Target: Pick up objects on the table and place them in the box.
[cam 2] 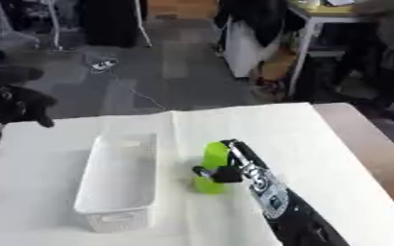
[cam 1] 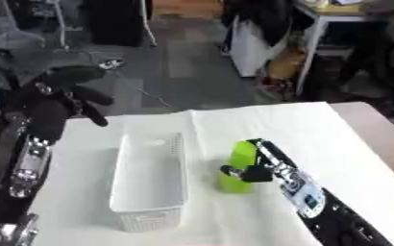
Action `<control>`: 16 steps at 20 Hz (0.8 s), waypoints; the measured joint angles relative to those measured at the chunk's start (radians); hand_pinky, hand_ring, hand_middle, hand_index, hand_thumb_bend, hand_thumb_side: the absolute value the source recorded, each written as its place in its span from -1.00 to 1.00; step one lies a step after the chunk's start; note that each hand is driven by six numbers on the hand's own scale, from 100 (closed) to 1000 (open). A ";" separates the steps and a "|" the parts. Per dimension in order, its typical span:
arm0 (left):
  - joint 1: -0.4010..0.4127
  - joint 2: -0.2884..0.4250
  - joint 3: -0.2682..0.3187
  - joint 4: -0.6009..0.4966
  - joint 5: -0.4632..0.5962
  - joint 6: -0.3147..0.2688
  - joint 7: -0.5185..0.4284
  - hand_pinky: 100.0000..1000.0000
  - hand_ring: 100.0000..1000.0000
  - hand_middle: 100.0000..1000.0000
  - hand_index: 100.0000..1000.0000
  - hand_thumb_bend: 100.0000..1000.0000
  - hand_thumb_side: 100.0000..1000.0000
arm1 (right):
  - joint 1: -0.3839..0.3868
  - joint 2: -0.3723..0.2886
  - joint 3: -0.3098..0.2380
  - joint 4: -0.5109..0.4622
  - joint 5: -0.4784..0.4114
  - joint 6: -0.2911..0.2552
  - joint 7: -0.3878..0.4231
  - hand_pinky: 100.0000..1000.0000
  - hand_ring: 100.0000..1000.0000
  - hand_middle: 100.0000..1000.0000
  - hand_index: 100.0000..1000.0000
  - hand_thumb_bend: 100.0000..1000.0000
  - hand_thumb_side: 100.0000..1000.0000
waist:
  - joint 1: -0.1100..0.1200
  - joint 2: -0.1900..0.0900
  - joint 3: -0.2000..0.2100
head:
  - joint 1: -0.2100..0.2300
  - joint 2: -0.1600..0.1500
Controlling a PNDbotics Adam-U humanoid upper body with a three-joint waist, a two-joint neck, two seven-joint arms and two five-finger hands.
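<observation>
Now your right hand [cam 1: 252, 169] has its fingers curled round the upright green bottle [cam 1: 237, 166], which stands just right of the white box [cam 1: 150, 180], so carry it leftward.

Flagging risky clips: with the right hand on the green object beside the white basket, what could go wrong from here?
1. The right hand curls around only one side of the bright green upright object; it might tip or slip when lifted.
2. The white perforated plastic box is narrow, so the object could catch its rim.
3. The raised left hand hovers off to the left of the box.
</observation>
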 measured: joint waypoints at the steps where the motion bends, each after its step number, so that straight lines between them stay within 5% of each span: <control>1: 0.000 0.000 0.000 0.000 0.000 0.000 0.000 -0.19 0.11 0.47 0.63 -0.77 0.84 | 0.000 0.000 -0.001 -0.004 0.010 -0.006 -0.037 -1.00 -1.00 -1.00 -0.63 -1.00 0.19 | 0.000 0.000 0.000 | 0.000 0.000; 2: 0.000 0.000 0.000 0.000 0.000 0.000 0.000 -0.19 0.11 0.47 0.63 -0.77 0.84 | 0.000 0.000 -0.001 -0.008 0.022 -0.012 -0.073 -1.00 -1.00 -1.00 -0.67 -1.00 0.41 | 0.000 0.000 0.000 | 0.000 0.000; 7: 0.000 0.000 0.000 0.000 0.000 0.000 0.000 -0.19 0.11 0.47 0.63 -0.77 0.84 | 0.000 -0.001 0.009 -0.044 0.071 -0.065 -0.190 -1.00 -1.00 -1.00 -0.74 -1.00 0.55 | 0.000 0.000 -0.002 | 0.001 0.000; 16: 0.002 0.000 0.000 0.000 0.000 0.000 0.001 -0.19 0.11 0.47 0.63 -0.77 0.84 | -0.033 -0.033 0.034 -0.154 -0.028 -0.091 -0.168 -1.00 -1.00 -1.00 -0.77 -1.00 0.52 | -0.004 -0.001 -0.009 | 0.009 0.005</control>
